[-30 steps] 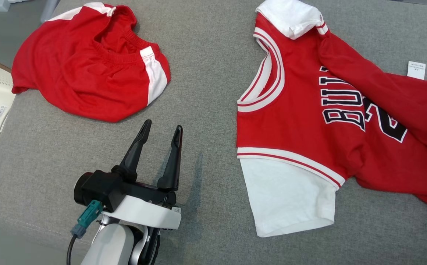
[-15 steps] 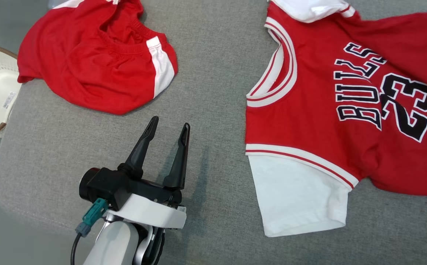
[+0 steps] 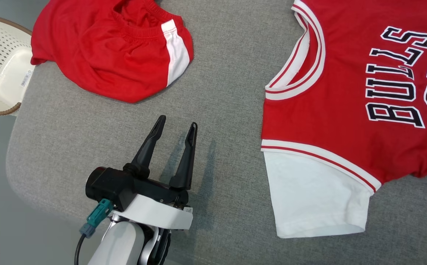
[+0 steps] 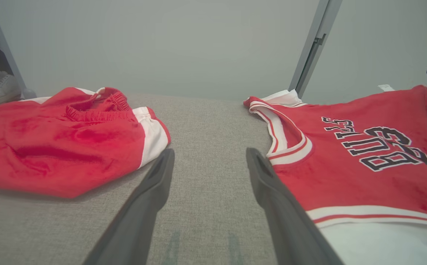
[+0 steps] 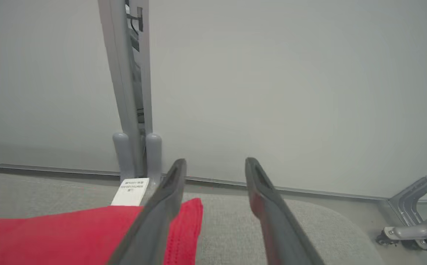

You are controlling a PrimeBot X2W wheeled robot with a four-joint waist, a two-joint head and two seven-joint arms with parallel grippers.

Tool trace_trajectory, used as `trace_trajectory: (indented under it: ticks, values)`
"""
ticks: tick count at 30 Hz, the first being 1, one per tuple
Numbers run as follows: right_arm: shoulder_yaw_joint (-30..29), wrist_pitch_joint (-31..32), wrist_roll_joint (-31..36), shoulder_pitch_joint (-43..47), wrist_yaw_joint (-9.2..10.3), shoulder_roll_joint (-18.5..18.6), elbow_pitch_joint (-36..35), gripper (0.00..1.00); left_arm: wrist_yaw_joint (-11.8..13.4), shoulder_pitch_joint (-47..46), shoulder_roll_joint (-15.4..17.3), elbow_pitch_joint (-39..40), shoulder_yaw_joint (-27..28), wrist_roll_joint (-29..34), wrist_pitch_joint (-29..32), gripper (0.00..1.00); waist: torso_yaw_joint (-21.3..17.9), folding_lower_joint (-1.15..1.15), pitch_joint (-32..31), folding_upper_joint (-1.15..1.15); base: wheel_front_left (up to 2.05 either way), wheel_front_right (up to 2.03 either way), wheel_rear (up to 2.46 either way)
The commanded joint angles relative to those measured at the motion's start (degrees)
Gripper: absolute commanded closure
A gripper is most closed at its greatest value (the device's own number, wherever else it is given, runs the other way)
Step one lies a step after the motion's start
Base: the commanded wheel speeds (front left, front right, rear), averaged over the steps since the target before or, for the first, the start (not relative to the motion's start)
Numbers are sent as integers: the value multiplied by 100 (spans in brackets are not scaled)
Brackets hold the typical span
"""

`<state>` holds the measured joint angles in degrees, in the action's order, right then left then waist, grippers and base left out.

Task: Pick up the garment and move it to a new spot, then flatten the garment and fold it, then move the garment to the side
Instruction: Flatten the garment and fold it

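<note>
The garment is a red jersey with white sleeves and a black "BULLS" print. It lies spread face up on the right of the grey cushion, and the left wrist view shows the same jersey. My left gripper hovers open over bare cushion, left of the white sleeve, touching nothing. Its fingertips frame bare fabric between the two red items. My right gripper stands open and empty at the jersey's hem, beside a white label.
Crumpled red shorts with a white stripe lie at the cushion's far left. A cream perforated basket sits off the cushion's left edge. Beyond the cushion stand a grey post and a wheeled frame.
The jersey's lower part, folded over the print a second ago, now lies spread out with the print uncovered. The head camera has shifted. My left gripper has kept its pose.
</note>
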<state>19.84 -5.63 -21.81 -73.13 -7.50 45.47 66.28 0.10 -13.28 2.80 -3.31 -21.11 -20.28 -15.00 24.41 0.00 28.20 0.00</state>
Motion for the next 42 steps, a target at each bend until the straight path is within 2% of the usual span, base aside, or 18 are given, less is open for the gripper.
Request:
trace_trajectory:
  ticks: [1, 7, 12, 16, 22, 23, 28, 34, 42]
  values:
    - [-57, -100, 64, -63, 2, -80, 142, 0, 51, -100, 17, 22, 14, -15, -18, 0, -39, 0, 7, 0, 0, 0, 0]
    - [-70, -563, 191, 284, 2, -686, 444, 0, 32, -159, 17, -22, 86, 9, -18, 0, -364, 0, -230, 0, 0, 0, 0]
    - [-63, -882, -16, 887, 2, -1144, 308, 0, 16, -76, 20, -92, 228, 66, -18, 0, -790, 0, -669, 0, 0, 0, 0]
    - [-137, -972, -293, 1582, 2, -1446, -149, 0, -4, 11, 21, -187, 363, 72, -18, 0, -1221, 0, -1085, 0, 0, 0, 0]
    - [-508, -956, -510, 2648, 2, -1720, -1332, 0, 34, 137, 21, -297, 528, -143, -18, 0, -1683, 0, -1425, 0, 0, 0, 0]
    - [-508, -956, -510, 2648, 2, -1720, -1332, 0, 34, 137, 21, -297, 528, -143, -18, 0, -1683, 0, -1425, 0, 0, 0, 0]
    - [-1047, -958, -371, 3622, 2, -2011, -2355, 0, 45, 223, 22, -364, 607, -204, -17, 0, -1931, 0, -1572, 0, 0, 0, 0]
    - [-1634, -958, -99, 4653, 2, -2573, -3365, 0, -62, 322, 24, -542, 561, -120, -18, 0, -2091, 0, -1729, 0, 0, 0, 0]
    - [-1978, -959, -127, 5715, 2, -3247, -3946, 0, -110, 544, 21, -672, 594, -34, -17, 0, -2236, 0, -2014, 0, 0, 0, 0]
